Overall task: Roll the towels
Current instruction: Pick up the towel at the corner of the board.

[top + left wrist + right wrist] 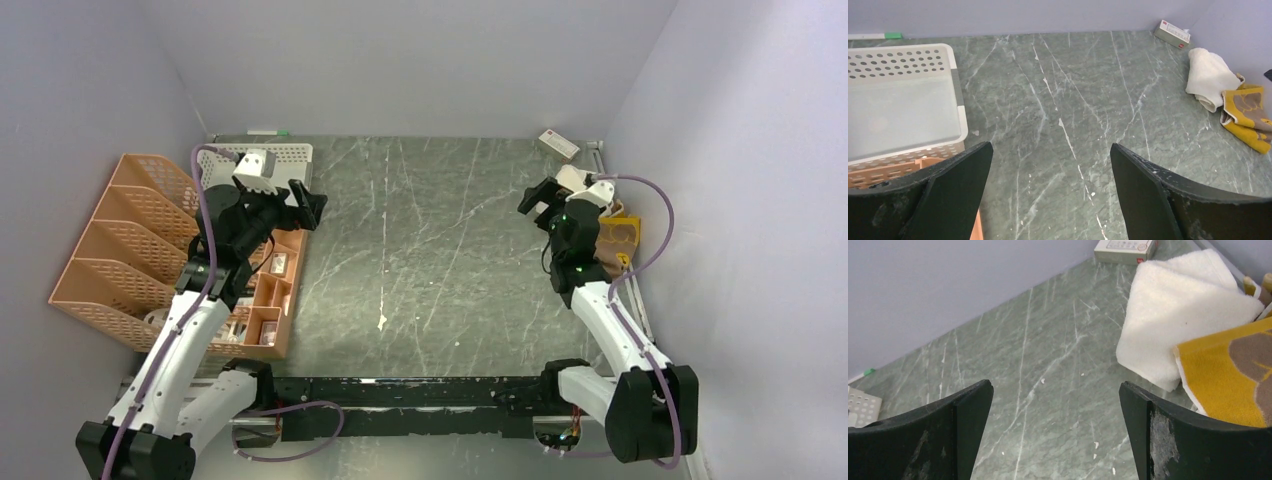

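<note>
Towels lie together at the far right side of the dark green marbled table [430, 260], close to the right wall; the plain off-white cloth towel [1178, 305] is loosely folded, not rolled, and the mustard-yellow cloth towel with brown markings [1228, 375] lies just nearer, its white-trimmed edge overlapping the off-white one; both are flat rather than rolled. Beyond them, in the far right corner, sits a small white-and-red cardboard box [1173, 33], apart from the cloth. The right gripper [1055, 387] hovers just left of the towels with its black jaws spread wide, holding nothing and touching neither towel; the left gripper [1049, 150] hangs over the table's left side, jaws likewise wide apart and empty, well away from the towels. Beside it stand a white perforated plastic basket [955, 90], an orange compartmented tray [285, 300] and a peach mesh file rack [110, 250].
</note>
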Robot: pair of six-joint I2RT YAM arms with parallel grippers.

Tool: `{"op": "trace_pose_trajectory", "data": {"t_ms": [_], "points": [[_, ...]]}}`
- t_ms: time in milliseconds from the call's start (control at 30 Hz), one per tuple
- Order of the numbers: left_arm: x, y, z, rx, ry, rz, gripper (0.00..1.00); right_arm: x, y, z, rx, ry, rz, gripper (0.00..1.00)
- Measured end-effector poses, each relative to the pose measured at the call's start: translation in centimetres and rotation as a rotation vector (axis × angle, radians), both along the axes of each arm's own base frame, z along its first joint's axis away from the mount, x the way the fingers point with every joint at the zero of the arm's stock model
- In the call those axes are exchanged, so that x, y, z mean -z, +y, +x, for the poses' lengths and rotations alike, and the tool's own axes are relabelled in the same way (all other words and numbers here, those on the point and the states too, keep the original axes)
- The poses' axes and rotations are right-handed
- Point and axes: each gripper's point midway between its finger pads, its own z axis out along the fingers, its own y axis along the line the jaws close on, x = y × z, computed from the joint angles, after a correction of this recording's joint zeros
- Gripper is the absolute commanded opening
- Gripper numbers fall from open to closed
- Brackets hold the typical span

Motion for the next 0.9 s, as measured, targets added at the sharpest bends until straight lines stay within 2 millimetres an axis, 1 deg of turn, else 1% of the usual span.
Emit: {"op": "trace_pose_trajectory", "data": {"t_ms": [200,367,433,500,633,733,833,900], "points": [[-0.4,0.1,-0.2,-0.003,-0.011,-0.005,1.0,2.2,0.4,0.6,-0.022,0.075,-0.005,1.0],[-0.3,0.0,-0.1,-0.004,-0.005,-0.009,1.0,2.9,0.4,1.2,-0.023,0.097,-0.005,1.0],[-0.2,0.0,-0.1,-0.004,-0.001,-0.01,1.0,3.5,0.2,2.0,-0.01,0.131,-0.009,1.0],[-0.1,0.0,0.0,-0.004,0.001,-0.01,1.0,3.5,-0.2,3.6,0.016,0.16,-0.02,1.0],[0.0,0.0,0.0,-0.004,0.003,-0.01,1.0,2.3,-2.0,8.7,0.108,0.178,-0.062,1.0],[0.0,0.0,0.0,-0.004,0.004,-0.011,1.0,2.4,-3.7,12.2,0.179,0.195,-0.094,1.0],[0.1,0.0,-0.1,-0.003,0.009,-0.01,1.0,4.3,-5.4,15.4,0.242,0.262,-0.152,1.0],[0.1,-0.1,-0.1,-0.001,0.011,-0.013,1.0,5.9,-6.3,16.4,0.27,0.313,-0.196,1.0]]}}
